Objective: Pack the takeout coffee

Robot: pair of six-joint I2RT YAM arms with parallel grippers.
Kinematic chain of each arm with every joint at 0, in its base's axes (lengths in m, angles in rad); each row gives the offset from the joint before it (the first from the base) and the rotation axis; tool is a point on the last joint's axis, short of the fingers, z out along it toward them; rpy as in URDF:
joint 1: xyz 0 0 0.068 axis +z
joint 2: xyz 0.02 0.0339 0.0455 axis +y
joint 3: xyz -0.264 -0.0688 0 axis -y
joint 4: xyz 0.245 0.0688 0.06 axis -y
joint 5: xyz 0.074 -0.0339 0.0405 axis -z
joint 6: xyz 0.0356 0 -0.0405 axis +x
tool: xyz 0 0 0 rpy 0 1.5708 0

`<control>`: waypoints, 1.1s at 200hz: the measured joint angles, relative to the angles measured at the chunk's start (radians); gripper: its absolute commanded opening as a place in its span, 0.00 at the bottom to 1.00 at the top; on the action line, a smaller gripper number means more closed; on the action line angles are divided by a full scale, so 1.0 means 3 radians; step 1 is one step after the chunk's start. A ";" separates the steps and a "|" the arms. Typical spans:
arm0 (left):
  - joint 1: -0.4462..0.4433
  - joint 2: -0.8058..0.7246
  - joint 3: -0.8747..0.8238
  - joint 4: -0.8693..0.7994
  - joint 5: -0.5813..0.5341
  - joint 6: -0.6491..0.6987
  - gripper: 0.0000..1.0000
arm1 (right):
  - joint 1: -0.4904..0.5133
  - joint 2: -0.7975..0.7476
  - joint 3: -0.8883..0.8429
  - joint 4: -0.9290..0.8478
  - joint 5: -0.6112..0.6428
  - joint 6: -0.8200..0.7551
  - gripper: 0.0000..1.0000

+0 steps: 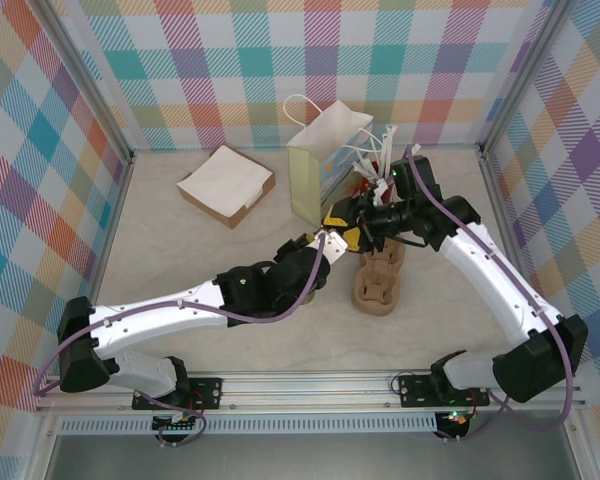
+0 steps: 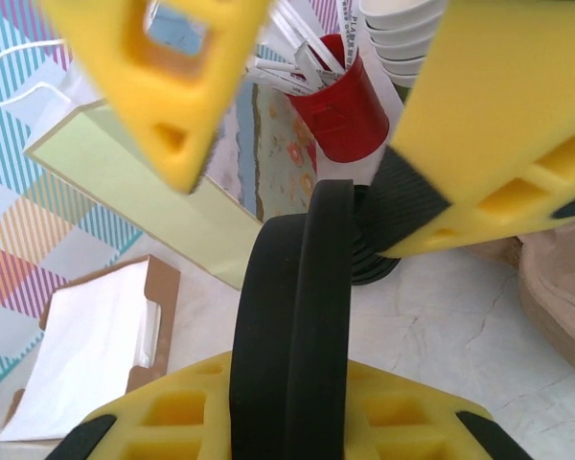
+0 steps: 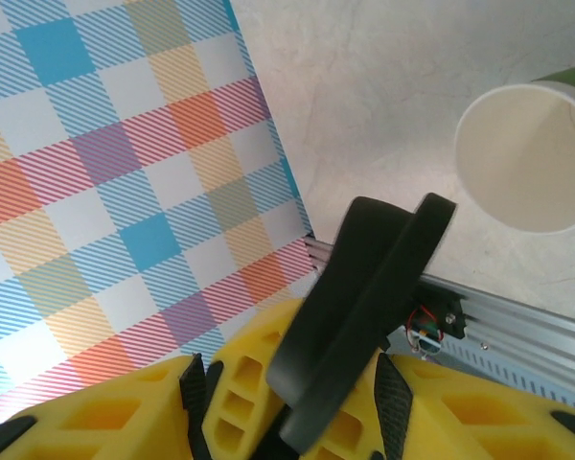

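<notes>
the olive-green, cream-lined paper cup [image 3: 529,153] shows its open mouth. left hand [image 1: 330,240]: nearly closed. right hand [image 1: 368,224]: half open.

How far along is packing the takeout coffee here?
Little looks done. The pulp cup carrier has no cup in the holes that show. The olive-green paper cup is empty, with bare table around it and no fingers on it. The left gripper is nearly closed near the red cup of straws; the right gripper is half open. Still to do: grasp the cup and seat it in a carrier hole.
</notes>
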 measured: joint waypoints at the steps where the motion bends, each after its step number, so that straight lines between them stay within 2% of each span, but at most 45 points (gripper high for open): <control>1: -0.0001 0.0001 -0.0003 0.0003 -0.0004 0.0009 0.06 | 0.0000 0.0003 0.0001 0.0000 -0.0003 0.0001 0.52; 45: -0.0005 0.0027 -0.0023 0.0130 -0.0075 0.0155 0.06 | 0.0000 0.0079 0.0008 -0.0060 -0.0045 0.0036 0.46; 97: -0.0008 0.0042 -0.0029 0.0196 -0.0072 0.0178 0.06 | 0.0000 0.0122 0.0006 -0.0034 -0.0065 0.0097 0.22; 121: -0.0010 0.0071 -0.0038 0.0210 -0.0083 0.0163 0.10 | 0.0000 0.0122 0.0006 -0.0019 -0.0058 0.0142 0.15; 133: -0.0010 0.0072 -0.0043 0.0223 -0.0090 0.0151 0.16 | 0.0000 0.0122 0.0005 -0.0017 -0.0052 0.0156 0.13; 153: -0.0010 0.0072 -0.0046 0.0245 -0.0078 0.0088 0.35 | 0.0000 0.0107 -0.0031 0.0066 -0.0055 0.0168 0.11; 179: -0.0022 0.0037 -0.0089 0.0264 0.0029 -0.0093 0.65 | 0.0013 0.0090 -0.0117 0.0210 -0.0024 0.0140 0.10; 196: 0.0028 -0.0097 -0.0156 0.0214 0.0137 -0.0251 0.78 | 0.0006 0.0088 -0.0177 0.0267 0.0028 0.0055 0.09; 220: 0.0165 -0.0463 -0.0314 0.0122 0.0404 -0.0585 0.88 | 0.0005 0.0067 -0.0278 0.0404 0.0125 -0.0122 0.09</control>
